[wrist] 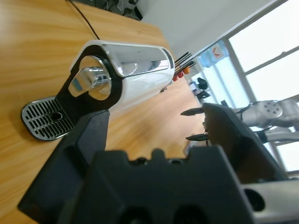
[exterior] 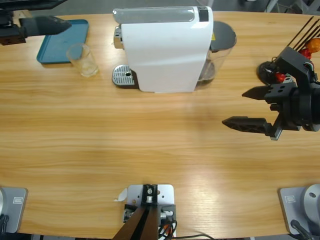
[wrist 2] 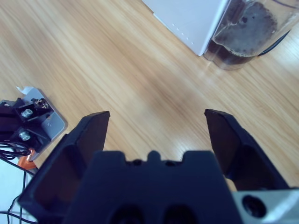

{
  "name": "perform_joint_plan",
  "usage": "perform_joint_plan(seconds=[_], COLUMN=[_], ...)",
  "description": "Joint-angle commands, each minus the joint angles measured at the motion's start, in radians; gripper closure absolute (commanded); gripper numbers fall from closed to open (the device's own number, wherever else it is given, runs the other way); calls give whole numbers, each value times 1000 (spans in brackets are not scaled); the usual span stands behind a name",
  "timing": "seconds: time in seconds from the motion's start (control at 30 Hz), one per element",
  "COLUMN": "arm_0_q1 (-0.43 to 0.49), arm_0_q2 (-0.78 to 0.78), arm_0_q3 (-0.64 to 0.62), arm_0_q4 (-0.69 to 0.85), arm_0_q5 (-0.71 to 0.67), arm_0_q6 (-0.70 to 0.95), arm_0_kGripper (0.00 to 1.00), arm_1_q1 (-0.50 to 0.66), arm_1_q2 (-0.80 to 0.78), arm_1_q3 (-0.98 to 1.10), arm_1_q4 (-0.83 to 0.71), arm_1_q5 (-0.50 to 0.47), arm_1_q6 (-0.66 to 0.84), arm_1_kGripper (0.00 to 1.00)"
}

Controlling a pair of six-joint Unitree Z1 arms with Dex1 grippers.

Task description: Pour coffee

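Observation:
No coffee shows in any view. A clear glass (exterior: 85, 60) with no dark liquid in it stands beside a teal tray (exterior: 55, 42), left of the white coffee machine (exterior: 167, 50). The machine's metal drip grille (exterior: 125, 76) has nothing on it. My left gripper (exterior: 62, 25) hovers over the tray at the far left corner. In the left wrist view this left gripper (wrist: 154, 114) is open and faces the spout (wrist: 91, 84). My right gripper (exterior: 235, 107) hangs open above bare table right of the machine, its jaws (wrist 2: 156, 115) holding nothing.
A smoky transparent tank (wrist 2: 243, 32) sits on the machine's back end (exterior: 220, 47). At the right edge a black rack (exterior: 272, 70) with dark rods holds small orange and red capsules (exterior: 312, 45). Wide wooden tabletop (exterior: 125, 135) lies in front of the machine.

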State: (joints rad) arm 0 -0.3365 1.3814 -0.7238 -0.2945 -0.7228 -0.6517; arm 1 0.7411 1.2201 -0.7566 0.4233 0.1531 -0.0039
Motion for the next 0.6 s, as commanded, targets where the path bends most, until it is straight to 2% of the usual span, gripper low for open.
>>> perform_joint_plan(seconds=[0.03,0.1,0.23,0.6], arm_0_q1=[43,43,42,44], arm_0_q2=[248,292,339,312], arm_0_q3=[-82,-135,-202,-104], arm_0_q4=[-176,-226,-233,-233], arm_0_q5=[-208,-253,-285,-294], arm_0_q6=[-123,-176,-216,-264], arm_0_kGripper=[193,215,230,230], arm_1_q1=[11,11,11,11], arm_1_q2=[-2,1,4,-2], arm_1_q3=[31,30,28,31], arm_1_q4=[-8,-8,-8,-8], arm_1_q5=[-9,-9,-9,-9], arm_1_q6=[12,12,12,12], arm_1_kGripper=[110,110,110,110])
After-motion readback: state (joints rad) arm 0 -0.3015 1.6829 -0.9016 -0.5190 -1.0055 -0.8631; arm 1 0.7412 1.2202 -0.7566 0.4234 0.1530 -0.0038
